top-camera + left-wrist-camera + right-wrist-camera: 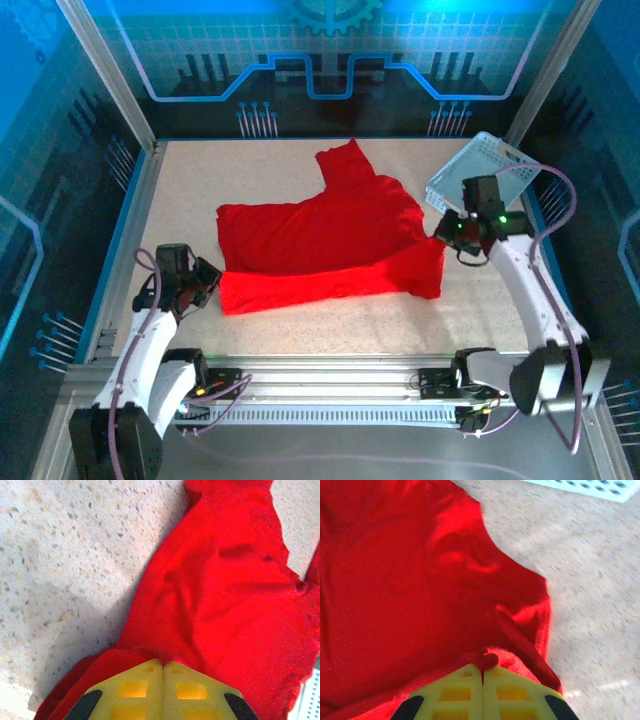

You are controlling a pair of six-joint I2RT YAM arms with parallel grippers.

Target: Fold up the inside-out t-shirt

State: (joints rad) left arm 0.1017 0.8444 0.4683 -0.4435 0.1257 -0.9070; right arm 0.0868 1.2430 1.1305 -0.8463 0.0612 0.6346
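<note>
**Both claws clamped on the near hem**

Yellow fingers [470, 692] of the right gripper [483, 662] are pressed together, with a small nub of red cloth pinched at their tips. The left gripper [162, 662] is likewise closed. Cloth gathers at its tips and creases converge there, so treat this as a grip.

The inside-out t-shirt [330, 235] lies mid-table, with its long axis running left to right, parallel to the near edge of the table [190, 180]. One sleeve points to the far edge. You hold the two near corners, the left gripper [213, 280] at one end and the right gripper [442, 237] at the other. The body of the shirt lies beyond both claws, so a fold would likely go toward the far edge.

Use the top view to check spacing. It shows the basket [480, 170] tilted at the far-right corner, close to the right arm. The wrist views show the pinch itself.
</note>
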